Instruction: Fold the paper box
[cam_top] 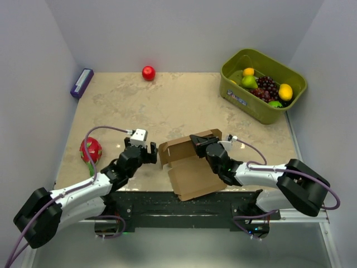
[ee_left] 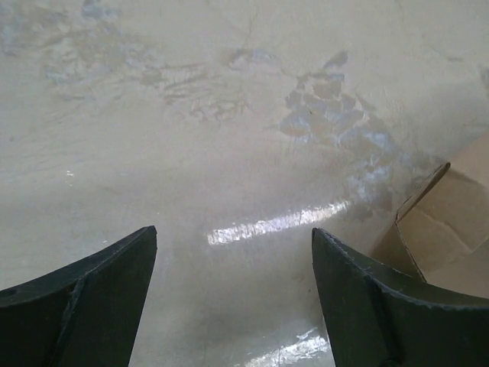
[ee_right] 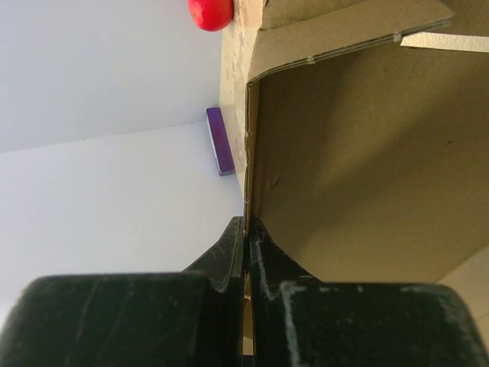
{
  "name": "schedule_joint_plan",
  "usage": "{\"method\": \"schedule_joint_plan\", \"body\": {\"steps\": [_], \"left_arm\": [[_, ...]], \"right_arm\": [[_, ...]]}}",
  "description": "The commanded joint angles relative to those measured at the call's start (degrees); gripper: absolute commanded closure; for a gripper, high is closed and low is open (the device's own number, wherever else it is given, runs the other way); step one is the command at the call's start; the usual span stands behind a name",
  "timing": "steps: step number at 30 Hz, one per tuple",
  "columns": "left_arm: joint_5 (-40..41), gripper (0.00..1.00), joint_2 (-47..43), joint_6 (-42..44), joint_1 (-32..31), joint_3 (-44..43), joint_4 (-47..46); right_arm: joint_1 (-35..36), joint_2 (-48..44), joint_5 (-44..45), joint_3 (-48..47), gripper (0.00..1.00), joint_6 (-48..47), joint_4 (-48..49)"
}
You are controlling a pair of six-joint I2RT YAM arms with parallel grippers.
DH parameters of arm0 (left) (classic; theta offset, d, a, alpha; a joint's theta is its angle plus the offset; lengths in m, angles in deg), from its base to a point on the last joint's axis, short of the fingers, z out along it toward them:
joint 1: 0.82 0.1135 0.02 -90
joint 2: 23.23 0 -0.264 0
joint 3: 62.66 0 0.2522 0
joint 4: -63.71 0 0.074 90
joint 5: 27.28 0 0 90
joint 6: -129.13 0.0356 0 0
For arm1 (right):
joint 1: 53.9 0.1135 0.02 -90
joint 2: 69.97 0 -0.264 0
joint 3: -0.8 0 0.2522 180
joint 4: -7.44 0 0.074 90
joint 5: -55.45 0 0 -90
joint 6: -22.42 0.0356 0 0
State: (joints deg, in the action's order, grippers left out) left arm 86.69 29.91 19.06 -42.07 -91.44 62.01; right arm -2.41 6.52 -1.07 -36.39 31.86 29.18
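Our right gripper (ee_right: 246, 229) is clamped on an upright wall of the paper box (cam_top: 192, 173), which sits half-folded at the near edge of the table (cam_top: 184, 100). Our left gripper (ee_left: 233, 252) hangs with its fingers spread wide, holding nothing, just left of the box. A dragon fruit (cam_top: 91, 149) lies beside the left arm. A red apple (cam_top: 148, 72) and a purple block (cam_top: 82, 82) sit far back. The green bin (cam_top: 257, 109) at the far right holds dark grapes (cam_top: 266, 86), a lemon (cam_top: 285, 91) and a pear (cam_top: 249, 82).

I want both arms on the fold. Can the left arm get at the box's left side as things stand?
Probably yes: the left gripper is open just beside the paper box, with only bare table between them. The right gripper pinches a wall farther right.
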Motion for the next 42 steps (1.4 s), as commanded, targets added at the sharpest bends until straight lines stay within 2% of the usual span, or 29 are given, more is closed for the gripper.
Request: {"method": "schedule_joint_plan", "body": {"steps": [1, 9, 15, 32, 42], "left_arm": [[-6.4, 0.16, 2.4, 0.6, 0.3, -0.8, -3.7], [-18.8, 0.23, 1.7, 4.2, 0.3, 4.0, -14.2], [-22.7, 0.27, 4.2, 5.1, 0.3, 4.7, -17.9], [-23.4, 0.32, 7.6, 4.4, -0.5, 7.0, -27.4], [-14.7, 0.32, 10.5, 4.9, -6.9, 8.3, -30.1]], "right_arm": [[0.2, -1.7, 2.3, -0.2, 1.00, -0.1, -2.0], [0.2, -1.5, 2.1, -0.5, 0.99, -0.3, -2.5], [0.2, -1.1, 1.8, -0.6, 0.99, -0.2, -2.3], [0.2, -1.1, 1.2, 1.4, 1.00, -2.0, 1.1], [0.2, -1.8, 0.2, 6.0, 1.00, -2.4, 5.0]]}}
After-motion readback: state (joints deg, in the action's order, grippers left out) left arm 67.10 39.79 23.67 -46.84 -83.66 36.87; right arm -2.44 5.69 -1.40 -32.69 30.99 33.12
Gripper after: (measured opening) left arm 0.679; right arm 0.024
